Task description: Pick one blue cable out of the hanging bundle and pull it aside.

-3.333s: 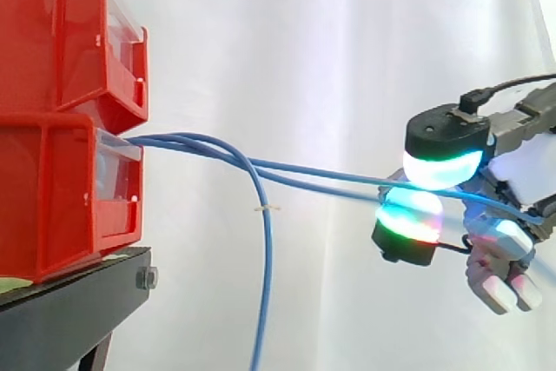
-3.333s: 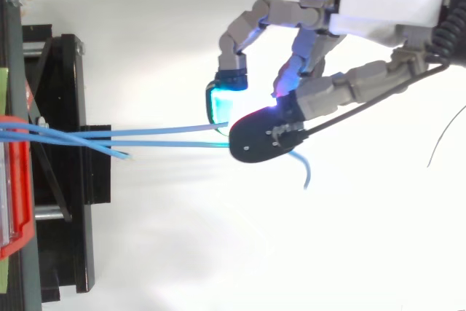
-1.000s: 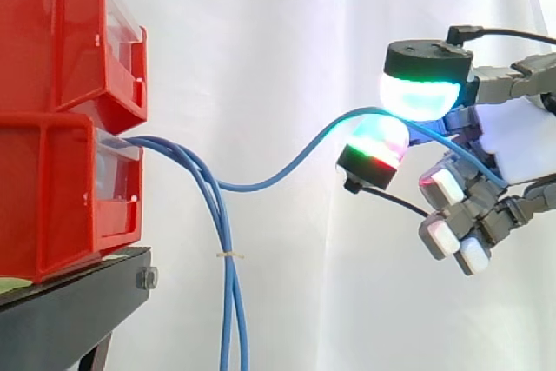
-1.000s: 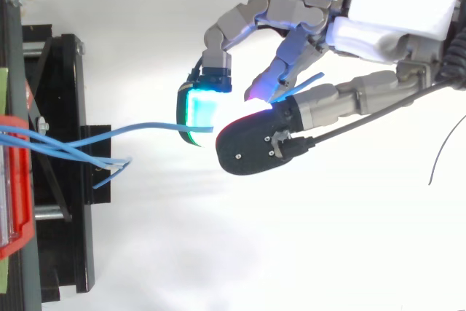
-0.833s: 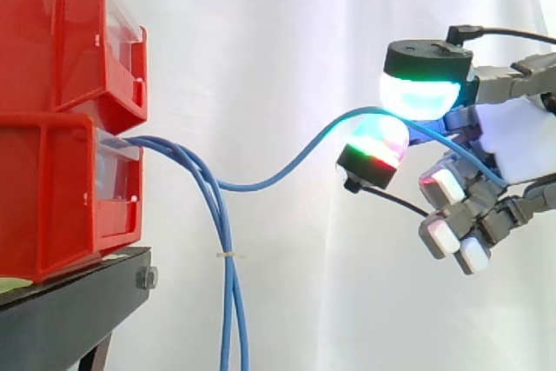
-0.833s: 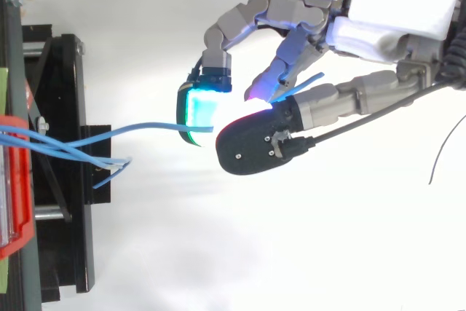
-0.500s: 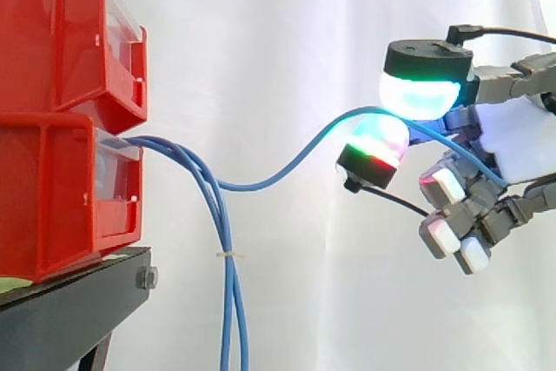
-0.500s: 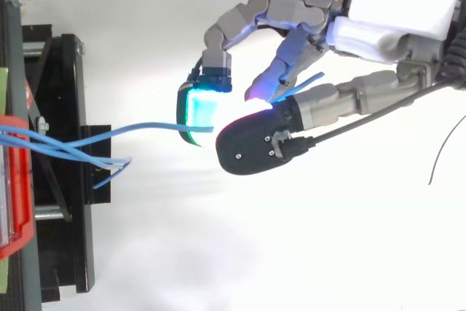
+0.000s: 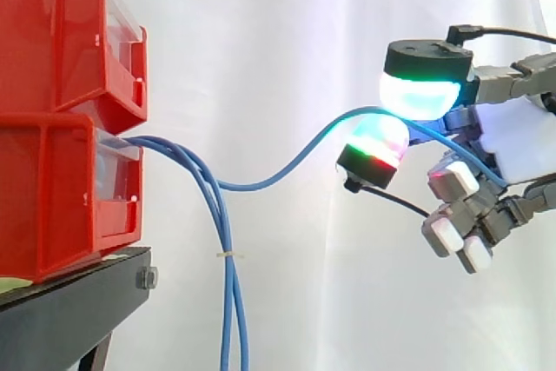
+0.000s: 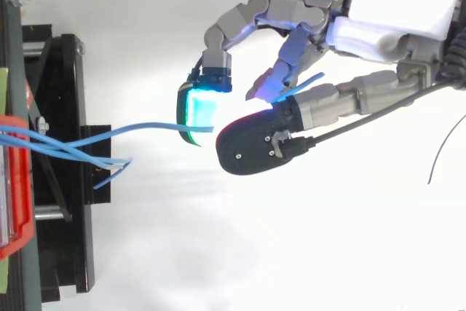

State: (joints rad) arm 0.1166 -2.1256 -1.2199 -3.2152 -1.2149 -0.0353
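Observation:
Thin blue cables leave the lower red bin [image 9: 61, 197] and most hang down as a tied bundle [image 9: 228, 301]. One blue cable [image 9: 291, 162] sags away from the bundle and rises to the right into my hand [image 9: 512, 145]. A cyan-green pad [image 9: 421, 93] above and a red-green pad [image 9: 373, 141] below pinch it. From above, the same cable [image 10: 138, 128] runs from the bins to the pinch, and its free end [image 10: 309, 79] sticks out just past it, between the fingers [image 10: 378, 30]. The remaining fingers curl below the pinch.
Two red bins [image 9: 61, 41] are stacked on a black stand [image 9: 78, 301] at the left. The stand [image 10: 62, 165] lies along the left edge in the top view. A white curtain is the backdrop, with open space between bins and hand.
Since 3.3 s ago the hand rose and came nearer the bins; the taut cable now sags and another dropped back into the bundle. Lately only the lower fingers shifted slightly.

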